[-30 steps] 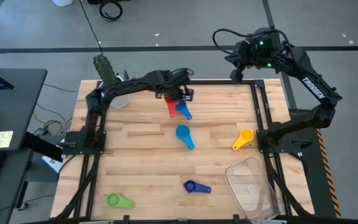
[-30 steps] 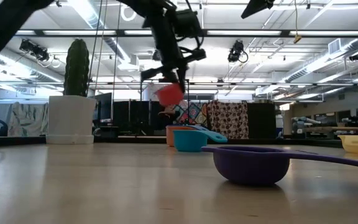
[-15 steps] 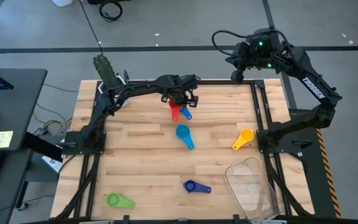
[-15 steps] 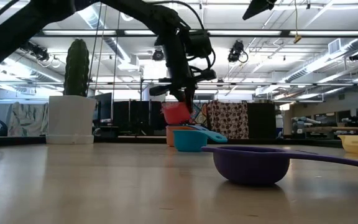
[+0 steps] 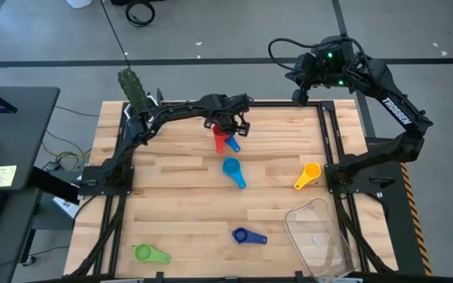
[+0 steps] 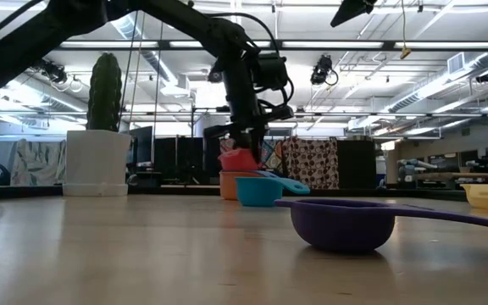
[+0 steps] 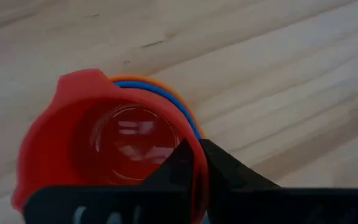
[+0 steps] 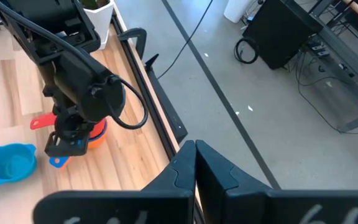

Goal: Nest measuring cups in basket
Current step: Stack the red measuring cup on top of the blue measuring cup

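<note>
My left gripper (image 5: 228, 127) (image 7: 196, 150) is shut on the red cup (image 5: 221, 142) (image 6: 238, 159), low over the blue cup (image 7: 166, 94) nested in the orange cup (image 6: 231, 183) near the table's far middle. The light blue cup (image 5: 232, 169), yellow cup (image 5: 309, 174), dark blue cup (image 5: 246, 235) and green cup (image 5: 149, 253) each rest base-down on the table. The clear basket (image 5: 321, 236) stands at the near right corner. My right gripper (image 5: 299, 94) (image 8: 194, 152) waits shut, raised beyond the far right edge. My left gripper pinches the red cup's rim (image 7: 191, 186), one finger inside the bowl and one outside, coming from above and pointing down. The cup stays upright with its handle (image 8: 42, 122) level. Its base is down inside the blue and orange stack; whether it rests there I cannot tell.
A white pot with a cactus (image 5: 132, 90) (image 6: 97, 161) stands at the far left corner. Black frame rails (image 5: 333, 149) run along both table sides. Open wood lies between the light blue cup and the near edge, left of the dark blue cup.
My left gripper has come down, shifting slightly toward the table's right, still shut on the red cup. The red cup, first held well above the stack, now sits low in the blue and orange cups.
</note>
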Robot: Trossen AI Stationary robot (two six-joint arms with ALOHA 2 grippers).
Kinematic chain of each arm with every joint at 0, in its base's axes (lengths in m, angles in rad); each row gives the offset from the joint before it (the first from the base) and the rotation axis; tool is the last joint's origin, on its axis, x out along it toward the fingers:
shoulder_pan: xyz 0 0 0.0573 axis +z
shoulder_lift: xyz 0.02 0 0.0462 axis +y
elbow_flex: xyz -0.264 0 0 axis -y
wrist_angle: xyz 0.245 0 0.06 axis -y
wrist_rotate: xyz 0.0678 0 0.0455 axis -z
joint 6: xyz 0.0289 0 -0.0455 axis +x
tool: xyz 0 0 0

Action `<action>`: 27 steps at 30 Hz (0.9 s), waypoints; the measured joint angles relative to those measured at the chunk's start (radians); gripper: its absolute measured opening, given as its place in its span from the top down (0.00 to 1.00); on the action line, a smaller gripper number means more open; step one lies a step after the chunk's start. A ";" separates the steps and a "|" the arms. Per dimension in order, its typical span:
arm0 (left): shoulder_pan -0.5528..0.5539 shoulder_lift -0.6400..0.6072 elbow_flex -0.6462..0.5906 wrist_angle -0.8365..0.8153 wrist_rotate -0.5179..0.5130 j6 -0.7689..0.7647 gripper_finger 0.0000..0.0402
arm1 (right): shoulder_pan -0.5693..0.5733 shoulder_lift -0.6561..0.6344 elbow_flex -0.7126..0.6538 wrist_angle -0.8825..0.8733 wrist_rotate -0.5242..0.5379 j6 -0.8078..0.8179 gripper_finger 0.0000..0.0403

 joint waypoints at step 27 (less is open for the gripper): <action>0.041 -0.005 0.000 -0.020 0.032 0.093 0.97 | 0.000 0.000 0.000 -0.012 -0.001 0.002 0.97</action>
